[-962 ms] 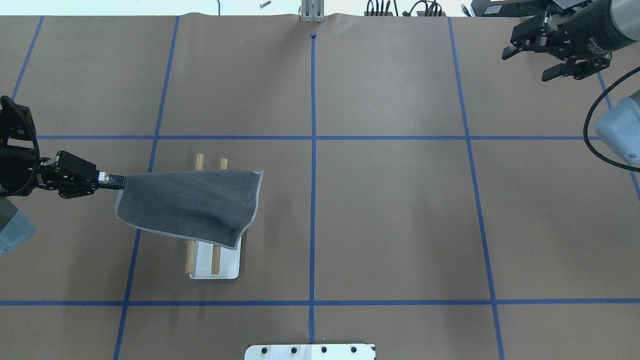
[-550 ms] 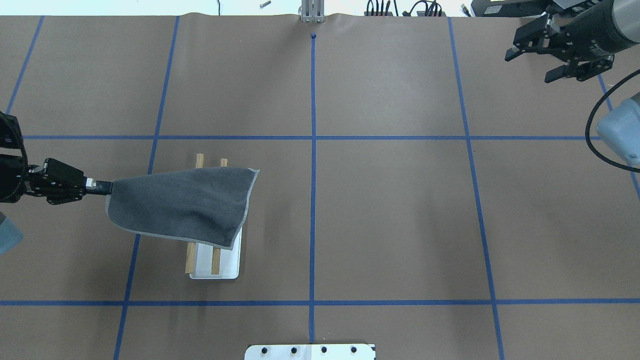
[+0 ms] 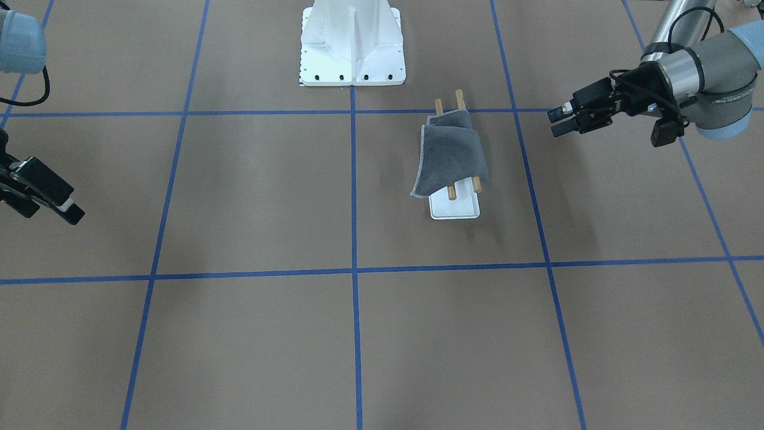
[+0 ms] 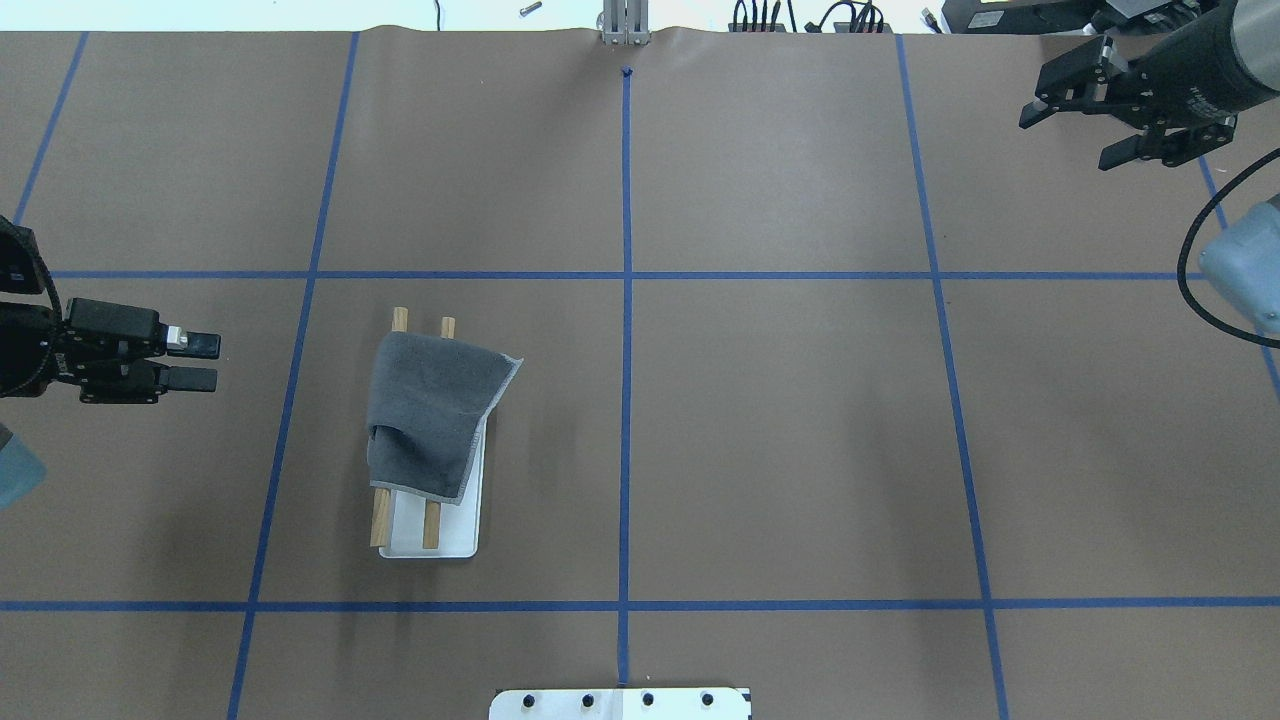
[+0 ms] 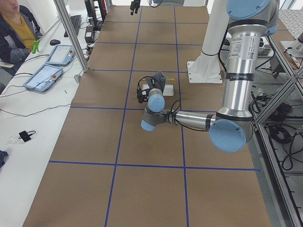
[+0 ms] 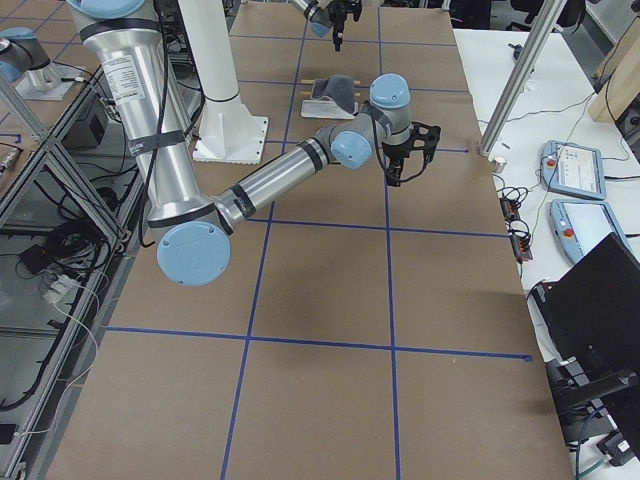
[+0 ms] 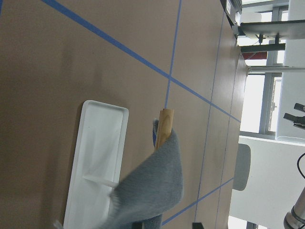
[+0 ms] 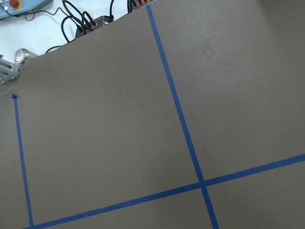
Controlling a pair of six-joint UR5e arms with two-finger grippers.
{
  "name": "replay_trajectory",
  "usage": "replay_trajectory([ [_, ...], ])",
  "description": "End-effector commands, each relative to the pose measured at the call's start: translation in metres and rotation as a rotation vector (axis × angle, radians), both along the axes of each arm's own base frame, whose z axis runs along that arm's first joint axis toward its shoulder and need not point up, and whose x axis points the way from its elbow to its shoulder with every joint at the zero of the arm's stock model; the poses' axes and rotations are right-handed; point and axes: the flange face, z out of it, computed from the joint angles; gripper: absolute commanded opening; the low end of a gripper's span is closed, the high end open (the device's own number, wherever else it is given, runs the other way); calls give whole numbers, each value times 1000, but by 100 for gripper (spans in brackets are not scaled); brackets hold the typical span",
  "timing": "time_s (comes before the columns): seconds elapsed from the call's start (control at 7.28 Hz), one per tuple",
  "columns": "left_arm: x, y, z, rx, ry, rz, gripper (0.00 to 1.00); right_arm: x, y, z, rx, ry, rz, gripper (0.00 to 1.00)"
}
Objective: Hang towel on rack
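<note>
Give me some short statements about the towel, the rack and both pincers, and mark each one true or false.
1. The towel hangs over both dowels of the rack. True.
2. The left pincer grips the towel. False: it is open, holds nothing and is apart from the towel.
3. The right pincer is open and holds nothing. True.
4. The rack lies tipped on its side. False: it stands on its flat white base.

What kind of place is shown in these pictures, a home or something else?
Most likely a robotics lab, not a home: the table is papered brown with a blue tape grid, control tablets lie beside it, and an operator sits nearby.
</note>
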Motion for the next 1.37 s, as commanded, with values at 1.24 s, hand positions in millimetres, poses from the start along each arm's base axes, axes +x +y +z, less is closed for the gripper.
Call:
replay_trajectory([
  [1.24, -213, -123, 118, 353, -944, -349, 98, 128, 20, 151, 208, 195, -190, 100],
])
